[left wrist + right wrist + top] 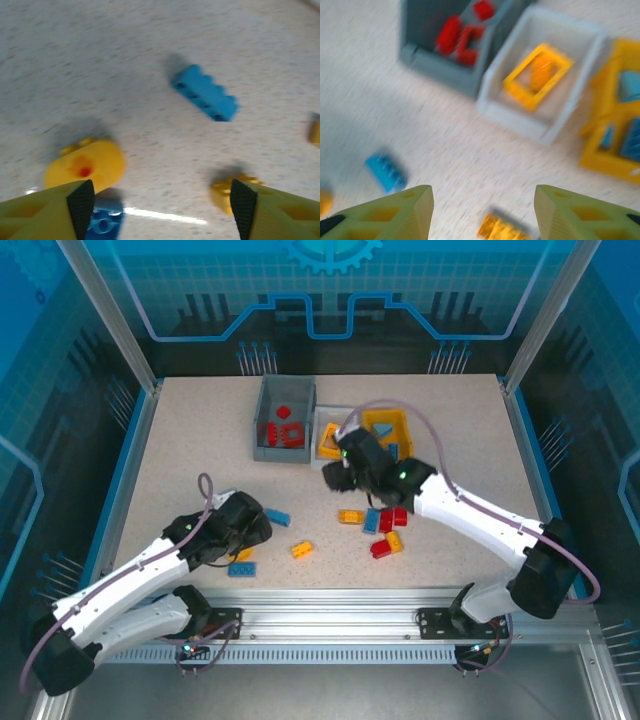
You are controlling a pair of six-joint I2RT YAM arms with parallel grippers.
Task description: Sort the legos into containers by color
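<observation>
Tabletop [190,450] — legos [381,548] seemingly well inside edges

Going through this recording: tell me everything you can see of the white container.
The white container is a small open-top rectangular bin of smooth plastic, standing upright on the speckled table in the middle of a row of three. One long wall seems to sit against the grey container, which holds red legos. The yellow container stands close on its other side. Inside lies a yellow open square frame, with something yellow-orange, too blurred to tell, within the frame.
</observation>
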